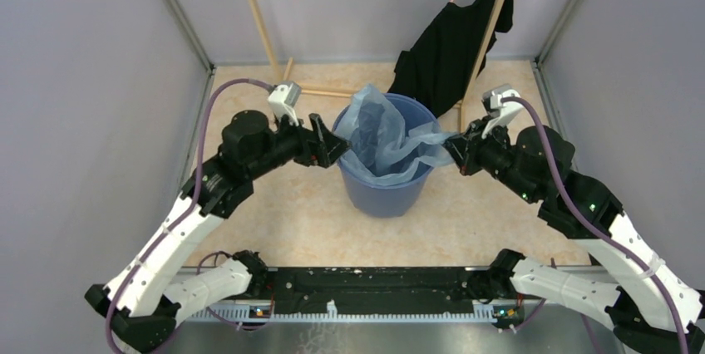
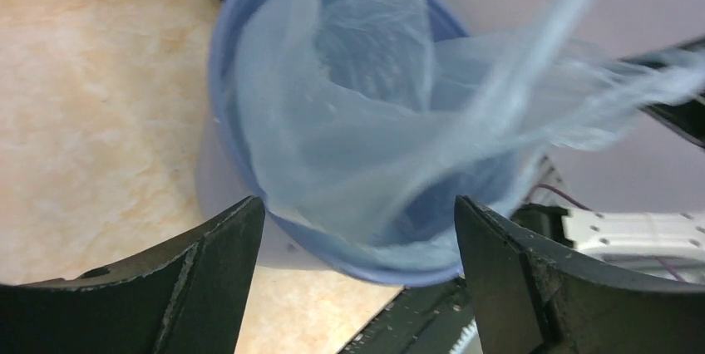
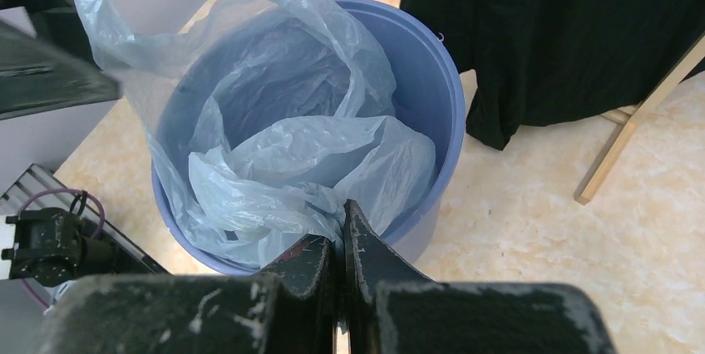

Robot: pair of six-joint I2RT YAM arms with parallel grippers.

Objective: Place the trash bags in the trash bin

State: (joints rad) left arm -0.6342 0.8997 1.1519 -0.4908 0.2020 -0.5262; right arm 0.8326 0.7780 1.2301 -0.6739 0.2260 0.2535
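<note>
Between the closed fingers of the right gripper (image 3: 342, 225) sits a pinched fold of the pale-blue trash bag (image 3: 308, 163), the rest slumped inside the trash bin (image 3: 441, 80) just ahead. Opposite, the left gripper (image 1: 341, 148) stands spread wide at the rim, holding nothing.

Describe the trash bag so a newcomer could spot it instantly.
Find the round blue bucket at the centre of the overhead view. The bag is the thin film spilling from its mouth. Unlike the black garment hanging behind, it is translucent, pale blue and crinkled.
</note>
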